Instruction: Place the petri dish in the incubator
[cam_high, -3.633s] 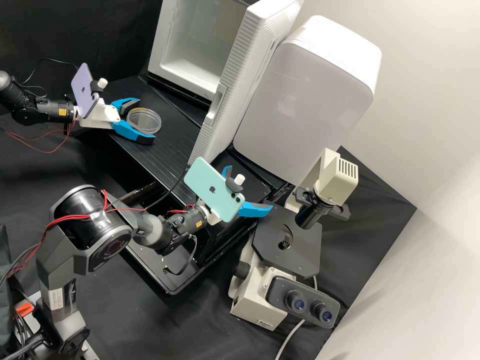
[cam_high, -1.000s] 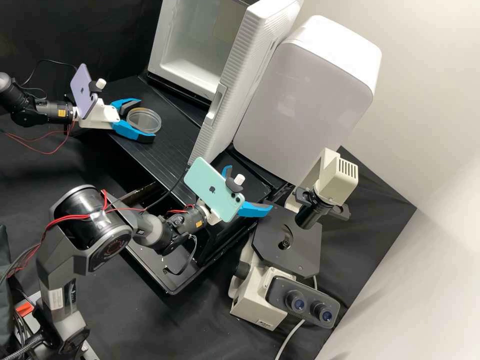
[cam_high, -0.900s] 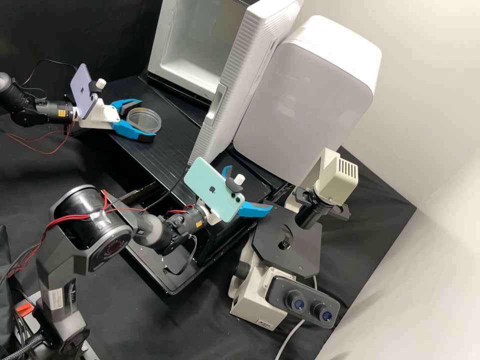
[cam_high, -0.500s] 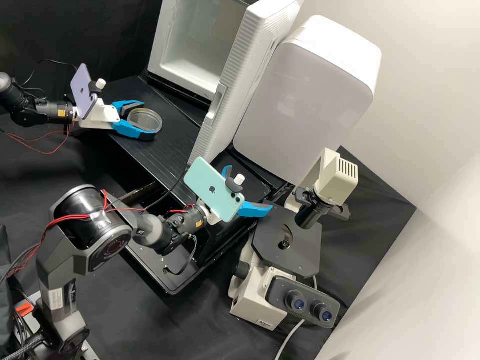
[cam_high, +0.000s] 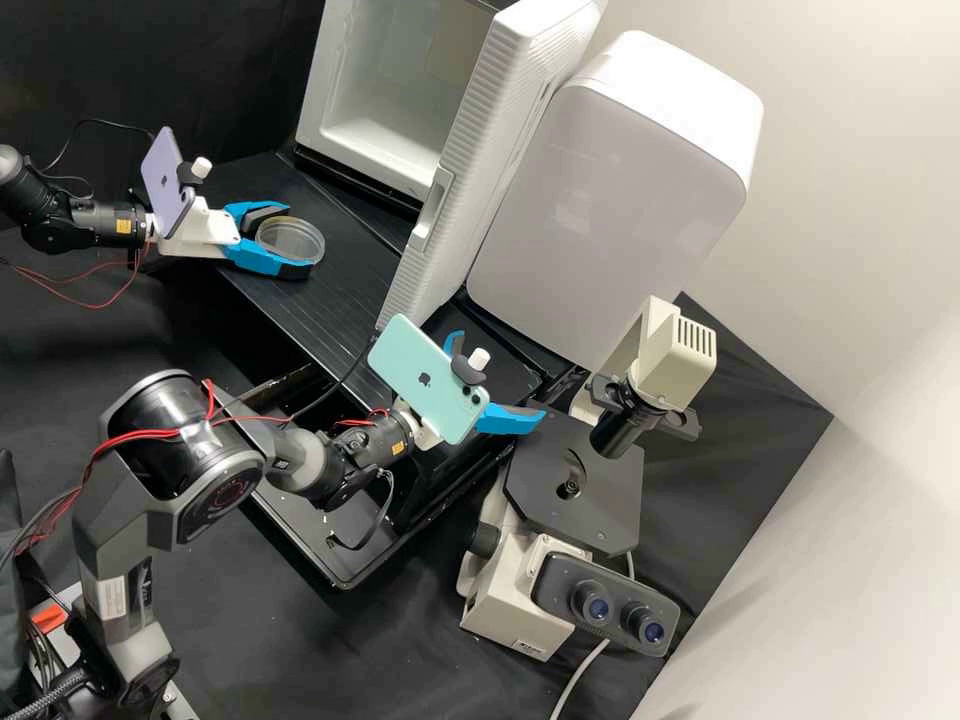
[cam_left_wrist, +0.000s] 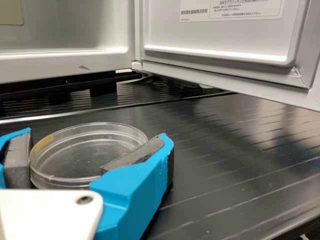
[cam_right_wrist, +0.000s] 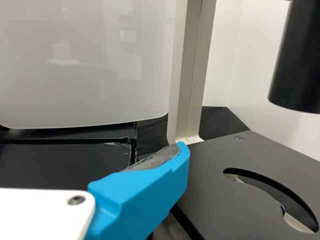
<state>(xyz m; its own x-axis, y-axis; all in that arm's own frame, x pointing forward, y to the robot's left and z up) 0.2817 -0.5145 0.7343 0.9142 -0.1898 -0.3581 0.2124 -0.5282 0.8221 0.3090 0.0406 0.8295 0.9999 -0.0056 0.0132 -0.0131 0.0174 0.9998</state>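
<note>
Left wrist view: the one dish (cam_left_wrist: 82, 157) lies on the bench (cam_left_wrist: 240, 150) just before the single incubator's (cam_left_wrist: 65, 60) open mouth. The left gripper (cam_left_wrist: 89, 144) is closed to its width, pads (cam_left_wrist: 131, 156) against its rim. I judge it light, slick and brittle, lid loose: hold low on the wall, level. The right gripper (cam_high: 500, 380), beside the microscope's stage, gapes wide, holding nothing. Two grippers, one microscope (cam_high: 570, 540).

The petri dish (cam_left_wrist: 80, 150) is clear glossy plastic; the bench (cam_left_wrist: 240, 145) black, ribbed, faintly shiny; the incubator (cam_high: 360, 70) smooth white plastic.
</note>
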